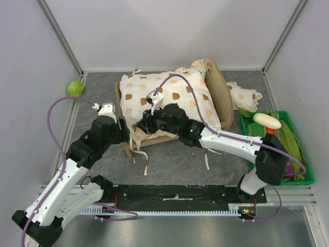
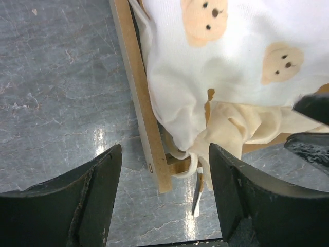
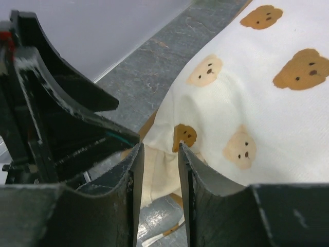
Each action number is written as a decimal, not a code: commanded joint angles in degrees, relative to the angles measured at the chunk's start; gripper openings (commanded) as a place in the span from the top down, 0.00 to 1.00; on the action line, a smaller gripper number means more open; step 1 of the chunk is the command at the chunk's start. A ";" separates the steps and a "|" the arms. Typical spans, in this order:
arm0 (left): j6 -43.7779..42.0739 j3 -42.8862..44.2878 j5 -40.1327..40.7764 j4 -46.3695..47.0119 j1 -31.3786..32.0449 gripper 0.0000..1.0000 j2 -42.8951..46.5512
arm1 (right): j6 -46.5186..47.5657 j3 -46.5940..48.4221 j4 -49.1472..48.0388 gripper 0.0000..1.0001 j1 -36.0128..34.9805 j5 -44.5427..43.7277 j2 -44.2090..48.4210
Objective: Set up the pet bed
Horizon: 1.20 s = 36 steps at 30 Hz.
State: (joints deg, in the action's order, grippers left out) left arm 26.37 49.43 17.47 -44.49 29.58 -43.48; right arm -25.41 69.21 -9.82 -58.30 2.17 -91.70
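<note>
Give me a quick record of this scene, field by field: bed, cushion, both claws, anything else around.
pet bed: wooden frame mid-table, headboard toward the right
cushion: bear-print, lying on top of the bed
left claw: open, by the bed's near-left corner, holding nothing
right claw: nearly closed at the cushion's near corner; grip unclear
pillow: frilled, just right of the headboard
green ball: back-left corner

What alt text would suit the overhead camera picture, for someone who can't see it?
A robot's right claw seems to pinch the near left corner of a cream bear-print cushion covering a wooden pet bed; its left claw is open beside it. A green ball lies far left, a green crate of vegetables right.
</note>
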 commanded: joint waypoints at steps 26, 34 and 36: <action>4.74 -8.39 -4.55 14.16 -5.49 0.77 -9.07 | -2.89 2.67 -7.75 0.76 0.81 -2.27 -18.86; 1.58 -7.42 -12.55 21.28 -16.30 0.98 -16.10 | 0.00 6.29 -6.53 0.69 4.34 4.32 -19.31; 0.70 -5.40 -12.64 20.85 -16.49 0.98 -18.20 | 1.84 5.94 -5.48 0.64 4.42 5.20 -16.94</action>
State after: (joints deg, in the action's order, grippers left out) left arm 25.76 42.33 9.87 -28.97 15.33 -57.10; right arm -27.49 73.01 -16.73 -54.74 4.64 -111.55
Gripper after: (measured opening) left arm 0.151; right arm 0.324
